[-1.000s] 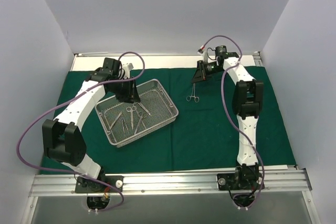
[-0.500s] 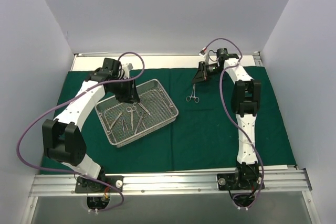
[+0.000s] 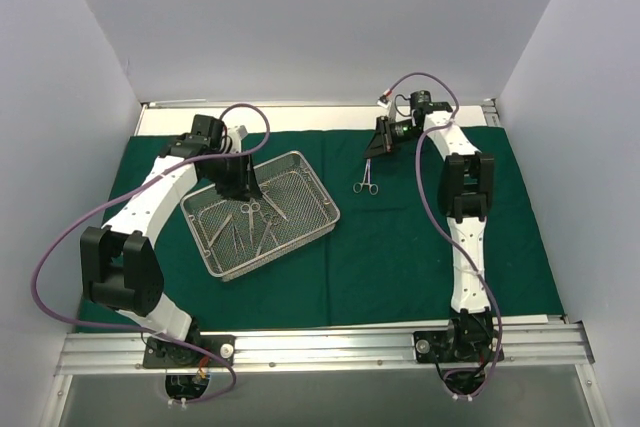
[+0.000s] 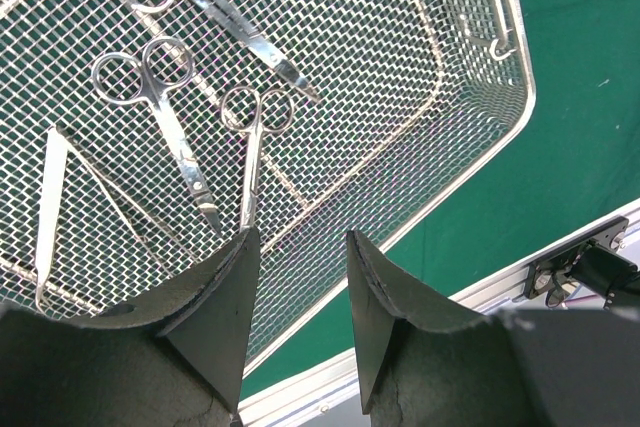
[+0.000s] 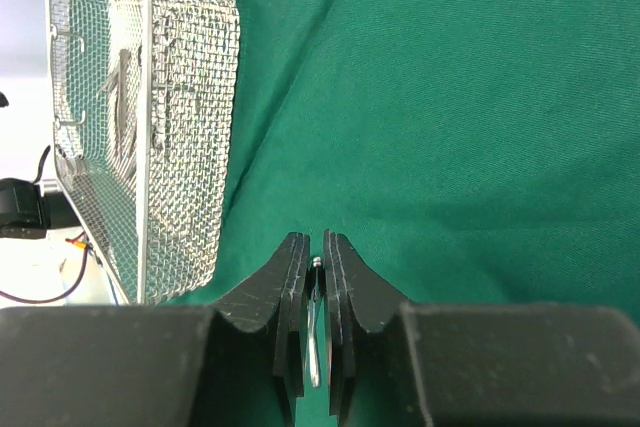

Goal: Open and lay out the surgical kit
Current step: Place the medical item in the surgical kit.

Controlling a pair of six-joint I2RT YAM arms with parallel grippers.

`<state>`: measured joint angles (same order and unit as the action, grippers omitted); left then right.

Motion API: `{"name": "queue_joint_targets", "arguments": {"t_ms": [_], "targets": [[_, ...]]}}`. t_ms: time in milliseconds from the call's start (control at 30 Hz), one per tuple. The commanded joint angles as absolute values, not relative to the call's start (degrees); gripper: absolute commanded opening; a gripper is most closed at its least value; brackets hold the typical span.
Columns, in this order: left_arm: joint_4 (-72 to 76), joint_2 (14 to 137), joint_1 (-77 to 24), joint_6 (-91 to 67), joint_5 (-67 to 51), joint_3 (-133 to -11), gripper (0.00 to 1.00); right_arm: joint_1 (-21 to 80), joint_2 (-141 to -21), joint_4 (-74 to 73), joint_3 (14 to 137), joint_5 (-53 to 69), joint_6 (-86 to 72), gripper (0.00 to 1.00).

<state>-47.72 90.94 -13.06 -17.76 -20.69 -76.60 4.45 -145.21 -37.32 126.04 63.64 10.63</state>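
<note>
The dark green drape (image 3: 400, 247) lies spread flat over the table. On its left half sits the silver wire-mesh tray (image 3: 330, 215), holding several steel scissor-handled instruments (image 3: 250, 219). My left gripper (image 3: 243, 185) hovers over the tray's back left part. In the left wrist view its jaws (image 4: 300, 237) stand open and empty above the mesh, with scissors (image 4: 160, 97) and tweezers (image 4: 50, 207) just ahead. My right gripper (image 3: 375, 151), at the back centre, is shut on the tip of one slim instrument (image 5: 316, 337). That instrument's ring handles (image 3: 366, 186) hang toward the drape.
An aluminium rail (image 3: 320, 342) runs along the near edge by the arm bases. A white strip (image 3: 300, 117) borders the drape at the back. White walls close in on three sides. Purple cables (image 3: 60, 247) loop beside both arms.
Almost nothing. The left gripper has drifted slightly left over the tray. The right gripper keeps its hold on the instrument in the same spot.
</note>
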Motion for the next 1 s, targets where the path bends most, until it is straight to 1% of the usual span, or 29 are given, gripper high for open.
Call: {"name": "queue_joint_targets", "arguments": {"t_ms": [0, 300, 500, 533, 600, 700, 733, 767, 800, 833, 900, 967], "targets": [[-45.79, 89.91, -12.22, -17.93, -21.71, -76.47, 0.49, 5.45, -146.86, -37.18, 128.14, 60.47, 10.81, 0.03], [-45.88, 89.56, -11.34, -17.84, -22.15, -75.15, 0.49, 6.42, -147.92, -36.48, 129.64, 56.95, 10.2, 0.08], [-45.88, 89.74, -10.99, -17.58, -22.24, -75.15, 0.49, 6.85, -148.89, -35.69, 130.34, 56.34, 9.32, 0.17], [-45.97, 89.74, -10.9, -17.58, -22.32, -75.06, 0.49, 6.86, -148.97, -35.51, 130.34, 56.34, 8.79, 0.21], [-45.97, 89.91, -10.72, -17.58, -22.41, -75.06, 0.49, 6.86, -149.24, -34.81, 130.69, 55.99, 8.18, 0.24], [-46.05, 90.0, -10.63, -17.49, -22.5, -75.23, 0.49, 6.77, -149.15, -33.75, 131.66, 53.98, 6.34, 0.34], [-46.05, 90.0, -10.55, -17.4, -22.41, -75.23, 0.49, 6.68, -149.06, -33.66, 132.36, 53.09, 5.81, 0.5], [-46.05, 90.0, -10.55, -17.4, -22.33, -75.32, 0.49, 6.59, -148.37, -32.18, 132.45, 53.09, 4.15, 0.52], [-46.14, 90.0, -10.55, -17.4, -22.15, -75.41, 0.49, 6.42, -148.1, -31.04, 132.45, 52.82, 3.0, 0.59], [-46.14, 90.0, -10.46, -17.4, -21.97, -75.5, 0.49, 6.33, -147.66, -30.07, 132.54, 52.04, 1.86, 0.7], [-46.23, 90.26, -10.46, -17.4, -21.88, -75.67, 0.49, 6.24, -146.69, -26.99, 133.32, 51.07, -1.13, 0.76], [-46.49, 90.35, -10.37, -17.49, -21.88, -75.94, 0.49, 6.07, -146.6, -24.63, 135.6, 50.8, -3.77, 0.87]]}}
